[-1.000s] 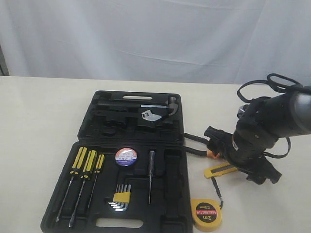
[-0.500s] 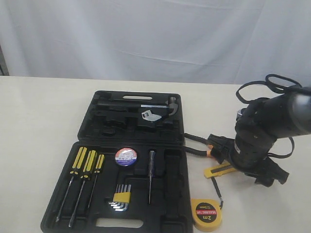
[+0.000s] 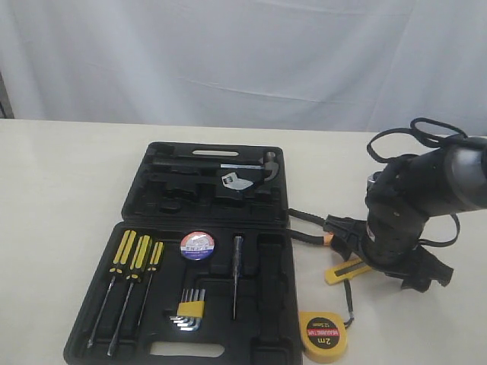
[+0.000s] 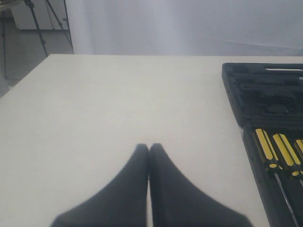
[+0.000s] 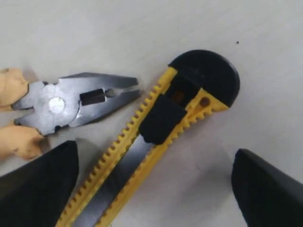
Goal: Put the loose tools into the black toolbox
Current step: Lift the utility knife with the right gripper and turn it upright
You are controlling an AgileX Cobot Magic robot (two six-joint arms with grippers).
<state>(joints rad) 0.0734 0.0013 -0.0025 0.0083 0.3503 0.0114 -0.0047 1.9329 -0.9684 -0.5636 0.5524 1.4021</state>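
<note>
Two arms, but only one close to the job. Far left: left gripper (image 4: 149,147), tips pressed together, holding nothing, over bare table beside the black toolbox (image 4: 246,104). Too far off to help with this one.

Inside the toolbox: tape roll (image 3: 197,245), already in its round spot.

Just right of the box, on the table: pliers (image 5: 71,101), metal nose pointing at the utility knife (image 5: 156,118) and nearly touching it. Nearer the front edge: tape measure (image 3: 323,334), lying well apart from both grippers, a job for later.

Then the knife itself, flat on the table, right under the right gripper (image 5: 154,153). Jaws wide apart, one finger on each side of the long yellow body, gripping nothing yet. Long body lying on a slant between the two fingers, not straight down the middle.

Looks ready for a drop and a squeeze across the thin sides. Probably needs a small turn of the wrist first, to line up with that slant. Watch the pliers' nose, so close by.
</note>
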